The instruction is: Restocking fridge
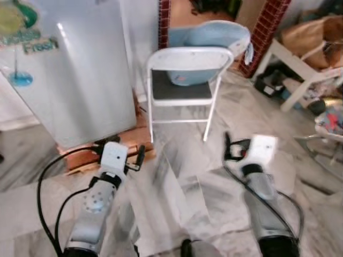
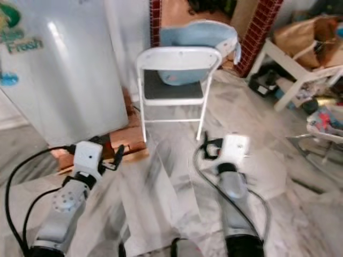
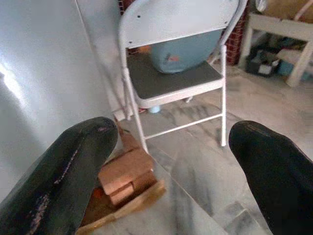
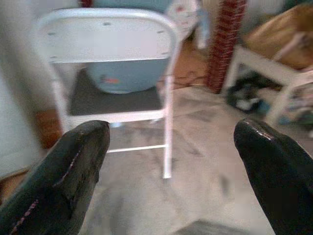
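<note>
From the left eye view, your fridge [image 1: 80,75] stands ahead and to the left, door shut, raised on bricks [image 1: 86,155]. A folding chair [image 1: 182,88] sits just right of it with a blue tub [image 1: 206,45] behind the backrest. The left gripper [image 1: 136,158] is held low, nearer the fridge than the right gripper [image 1: 229,145]; both are well short of it.

The right eye view gives you the same layout, with a white bench [image 2: 300,69] and clutter far right.

In the left wrist view, your left fingers [image 3: 63,171] are spread wide with nothing between them; the fridge wall lies off to one side, the chair straight ahead.

In the right wrist view, the right fingers [image 4: 73,161] are likewise wide apart and empty, aimed at the chair.

I see no stock to load. I judge you must turn left, and the left arm should take the door.
</note>
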Controlling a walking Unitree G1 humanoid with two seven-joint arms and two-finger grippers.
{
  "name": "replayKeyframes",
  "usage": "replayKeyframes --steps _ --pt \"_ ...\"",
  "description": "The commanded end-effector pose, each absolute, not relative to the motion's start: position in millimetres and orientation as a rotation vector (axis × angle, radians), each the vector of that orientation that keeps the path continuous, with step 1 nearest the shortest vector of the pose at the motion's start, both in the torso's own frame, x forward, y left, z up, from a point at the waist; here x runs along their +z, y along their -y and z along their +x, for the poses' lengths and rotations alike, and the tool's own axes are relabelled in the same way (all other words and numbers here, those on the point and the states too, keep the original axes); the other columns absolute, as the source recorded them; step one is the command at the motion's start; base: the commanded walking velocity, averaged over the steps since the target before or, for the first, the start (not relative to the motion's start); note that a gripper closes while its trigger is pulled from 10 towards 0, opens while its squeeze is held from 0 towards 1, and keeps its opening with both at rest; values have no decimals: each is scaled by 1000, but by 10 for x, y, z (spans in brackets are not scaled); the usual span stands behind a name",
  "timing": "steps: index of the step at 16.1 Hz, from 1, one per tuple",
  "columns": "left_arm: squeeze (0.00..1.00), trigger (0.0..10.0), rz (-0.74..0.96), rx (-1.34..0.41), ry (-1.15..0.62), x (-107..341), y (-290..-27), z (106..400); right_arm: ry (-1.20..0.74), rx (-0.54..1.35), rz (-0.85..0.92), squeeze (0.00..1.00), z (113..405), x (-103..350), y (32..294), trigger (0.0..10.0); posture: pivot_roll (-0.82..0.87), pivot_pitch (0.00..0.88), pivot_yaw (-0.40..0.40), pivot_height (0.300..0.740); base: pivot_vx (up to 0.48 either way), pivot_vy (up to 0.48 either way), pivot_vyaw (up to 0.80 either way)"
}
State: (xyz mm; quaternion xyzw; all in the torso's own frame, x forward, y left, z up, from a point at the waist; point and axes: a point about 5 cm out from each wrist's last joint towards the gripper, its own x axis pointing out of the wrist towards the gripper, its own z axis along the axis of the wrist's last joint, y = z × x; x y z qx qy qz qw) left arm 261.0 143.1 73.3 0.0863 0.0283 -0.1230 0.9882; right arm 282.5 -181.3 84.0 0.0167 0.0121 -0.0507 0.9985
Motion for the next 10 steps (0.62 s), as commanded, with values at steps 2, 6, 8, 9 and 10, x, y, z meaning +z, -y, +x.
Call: replayKeyframes --steps 2,6,8,9,10 --pt "0 10000 195 -233 -72 695 -1476 2605 -22 -79 26 0 2840 846 1768 10000 122 100 -69 740 0 478 -800" --pt "0 10000 193 -228 -77 729 -1493 2613 -8 -110 13 0 2818 855 1807 10000 119 93 -41 740 0 367 -800" --pt "0 10000 204 -240 -76 731 -1495 2603 -12 -114 13 0 2794 838 1810 10000 118 99 -40 740 0 369 -800" --pt "0 10000 214 -251 -71 738 -1500 2602 -18 -119 16 0 2765 818 1804 10000 113 110 -39 740 0 424 -800" --pt "0 10000 202 -236 -75 738 -1515 2613 -20 -122 17 0 2746 809 1799 10000 114 114 -37 740 0 439 -800"
